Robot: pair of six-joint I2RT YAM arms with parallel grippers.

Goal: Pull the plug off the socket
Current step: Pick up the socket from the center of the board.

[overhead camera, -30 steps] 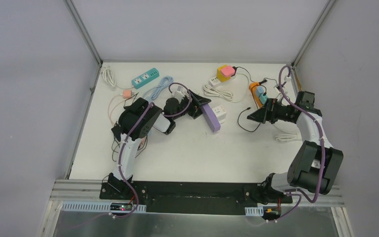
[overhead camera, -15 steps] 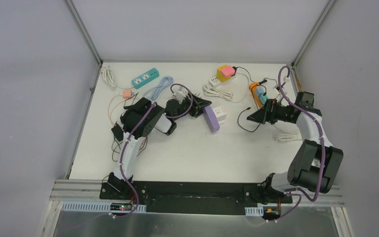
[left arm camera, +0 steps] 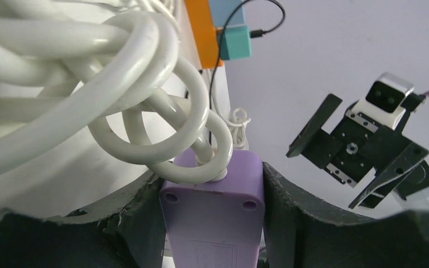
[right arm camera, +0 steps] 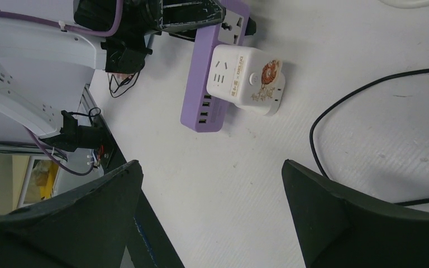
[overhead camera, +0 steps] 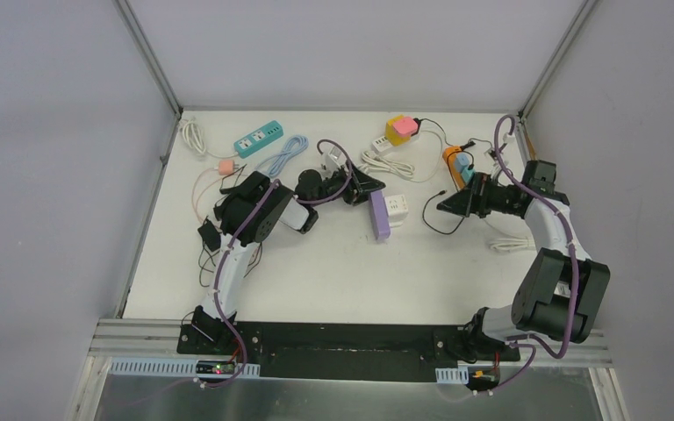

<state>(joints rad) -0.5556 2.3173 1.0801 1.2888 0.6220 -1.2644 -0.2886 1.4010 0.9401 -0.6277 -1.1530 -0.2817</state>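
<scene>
A purple power strip (overhead camera: 378, 215) lies mid-table with a white cube plug (overhead camera: 395, 207) stuck in its right side. My left gripper (overhead camera: 362, 186) is shut on the strip's cord end; in the left wrist view the strip (left arm camera: 212, 212) sits clamped between both fingers, with its white cord (left arm camera: 117, 100) coiled above. My right gripper (overhead camera: 446, 206) is open and empty, hovering to the right of the plug. In the right wrist view the plug (right arm camera: 247, 81) and strip (right arm camera: 212, 84) lie ahead of the spread fingers.
A black cable (overhead camera: 434, 219) loops beside the right gripper. At the back lie a teal strip (overhead camera: 258, 139), a yellow-pink cube (overhead camera: 400, 129), an orange strip (overhead camera: 456, 164) and coiled white cords (overhead camera: 384, 163). Side walls stand close on both sides.
My left gripper has swung the purple strip's held end up and to the right, turning the strip and plug more upright in the top view. The right gripper has barely moved.
</scene>
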